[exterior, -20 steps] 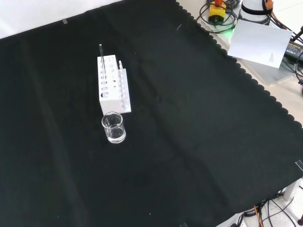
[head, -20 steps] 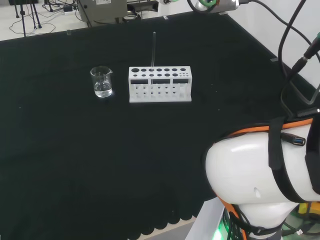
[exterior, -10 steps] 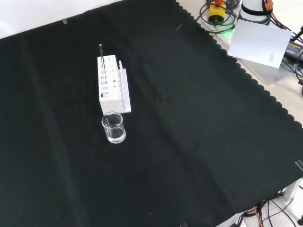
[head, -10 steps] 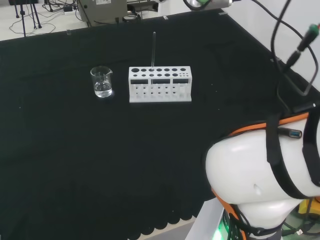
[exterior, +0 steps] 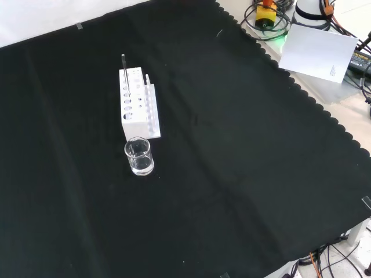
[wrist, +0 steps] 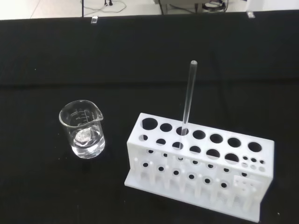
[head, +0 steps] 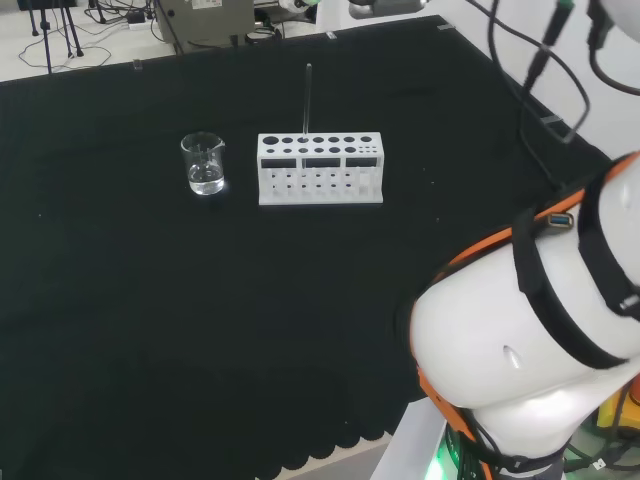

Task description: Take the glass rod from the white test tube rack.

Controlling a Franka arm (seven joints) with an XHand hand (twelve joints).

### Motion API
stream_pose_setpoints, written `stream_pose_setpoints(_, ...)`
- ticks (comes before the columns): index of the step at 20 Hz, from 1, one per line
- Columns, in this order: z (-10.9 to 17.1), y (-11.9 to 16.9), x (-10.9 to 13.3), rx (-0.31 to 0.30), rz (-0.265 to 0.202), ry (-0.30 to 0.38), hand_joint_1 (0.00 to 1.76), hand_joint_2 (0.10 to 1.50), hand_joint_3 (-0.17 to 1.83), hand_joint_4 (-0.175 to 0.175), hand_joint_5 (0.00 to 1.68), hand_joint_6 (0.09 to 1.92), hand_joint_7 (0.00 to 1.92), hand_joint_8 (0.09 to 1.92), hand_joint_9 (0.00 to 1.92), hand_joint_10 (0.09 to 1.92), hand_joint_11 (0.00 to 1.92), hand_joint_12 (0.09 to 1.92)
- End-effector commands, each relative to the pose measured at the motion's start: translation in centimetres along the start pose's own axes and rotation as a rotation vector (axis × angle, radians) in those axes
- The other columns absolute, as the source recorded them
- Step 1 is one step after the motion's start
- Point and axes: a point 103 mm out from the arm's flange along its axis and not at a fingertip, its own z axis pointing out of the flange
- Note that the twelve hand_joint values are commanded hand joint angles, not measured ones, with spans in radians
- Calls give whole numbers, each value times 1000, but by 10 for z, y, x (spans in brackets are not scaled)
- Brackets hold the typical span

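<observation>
The thin clear glass rod [wrist: 188, 98] is standing upright in a back-row hole of the white plastic test tube rack [wrist: 201, 165], a small clear glass beaker [wrist: 82, 129] sitting just beside it on the black-clothed surface [exterior: 232, 145]; the hand's state I cannot tell.

No readable text or numbers. Beaker [wrist: 82, 129] left of the rack [wrist: 198, 163] in the wrist view has faint graduation marks, too small to read. White sheet [exterior: 317, 52] past the cloth edge in the front view has tiny print, illegible.
</observation>
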Motion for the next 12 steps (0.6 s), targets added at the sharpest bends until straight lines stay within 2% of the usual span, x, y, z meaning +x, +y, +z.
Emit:
stream_pose_setpoints(1,12,64,-11,-8,-26,22,570,883,470,-125,126,87,140,830,353,885,0,1364)
stream_pose_setpoints(3,20,78,-17,-10,-44,30,571,883,473,-130,167,87,166,840,377,882,0,1379)
stream_pose_setpoints(9,46,112,-34,17,-33,42,577,884,479,-146,289,87,228,858,455,867,0,1432)
stream_pose_setpoints(12,59,126,-39,33,-43,34,579,886,480,-151,337,93,268,871,501,868,13,1451)
